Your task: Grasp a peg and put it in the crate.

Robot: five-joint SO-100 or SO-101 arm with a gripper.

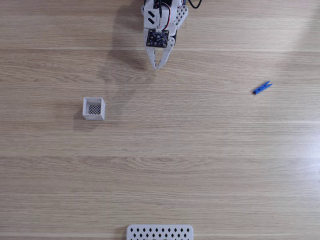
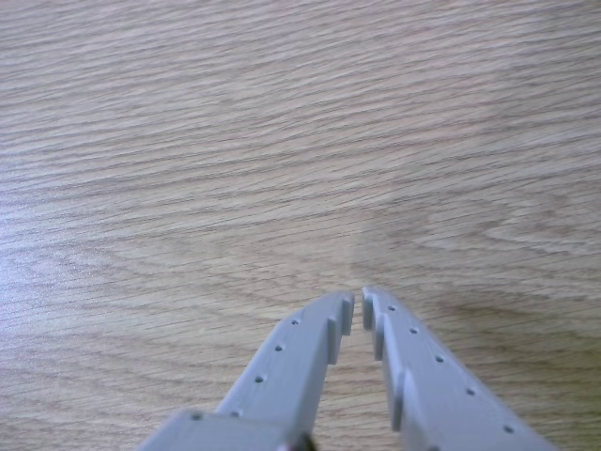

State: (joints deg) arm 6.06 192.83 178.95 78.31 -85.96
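The peg (image 1: 262, 88), a tiny bright blue clothespin, lies at the right of the wooden table in the fixed view, tilted slightly. The crate (image 1: 94, 108), a small white square box with a dark mesh floor, stands at the left. My white gripper (image 1: 158, 66) hangs at the top centre, pointing down the picture, far from both and roughly midway between them. Its fingertips nearly touch with nothing between them. In the other view the gripper (image 2: 358, 305) shows its two grey fingers (image 2: 291, 362) meeting at the tips above bare wood.
A wide flat white panel (image 1: 159, 232) with diamond-shaped holes lies at the bottom edge of the fixed view. The arm's body (image 1: 162, 17) and a black cable sit at the top edge. Wood grain runs across the table (image 1: 200, 160).
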